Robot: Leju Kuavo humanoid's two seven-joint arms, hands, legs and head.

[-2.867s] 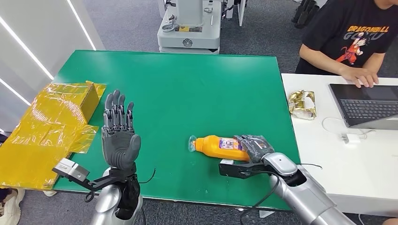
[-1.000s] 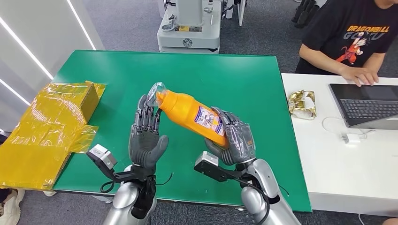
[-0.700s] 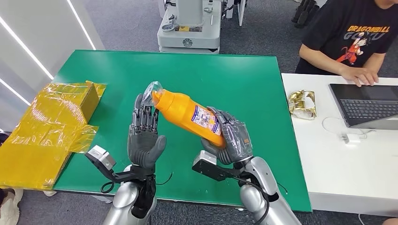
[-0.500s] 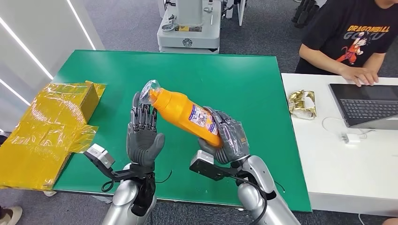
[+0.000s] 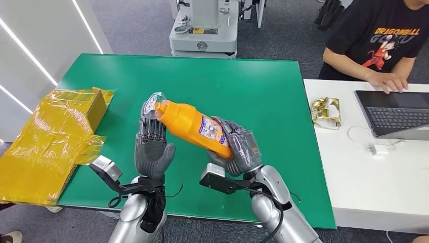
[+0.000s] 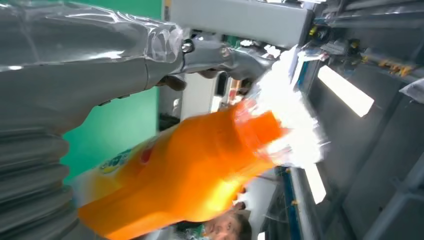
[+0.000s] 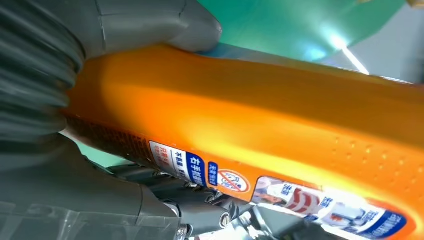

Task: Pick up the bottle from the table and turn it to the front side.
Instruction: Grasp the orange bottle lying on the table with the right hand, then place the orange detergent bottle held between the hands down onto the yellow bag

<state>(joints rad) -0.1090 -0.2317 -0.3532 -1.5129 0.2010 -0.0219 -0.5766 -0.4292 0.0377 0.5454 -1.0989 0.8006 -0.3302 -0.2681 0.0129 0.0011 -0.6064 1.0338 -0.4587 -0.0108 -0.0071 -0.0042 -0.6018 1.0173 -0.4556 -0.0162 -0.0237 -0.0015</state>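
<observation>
The right hand (image 5: pixel 238 149) grips the orange bottle (image 5: pixel 189 123) by its bottom, above the green table (image 5: pixel 243 86), neck pointing to ten o'clock. The left hand (image 5: pixel 151 147) waits with fingers spread. The bottle looks hard and slippery; the fat middle seems best to hold.

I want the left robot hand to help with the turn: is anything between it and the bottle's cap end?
Nothing visible stands between them. The left robot hand is raised with fingers apart right beside the plastic-wrapped cap end of the orange bottle, which the right robot hand holds tilted above the green table.
</observation>
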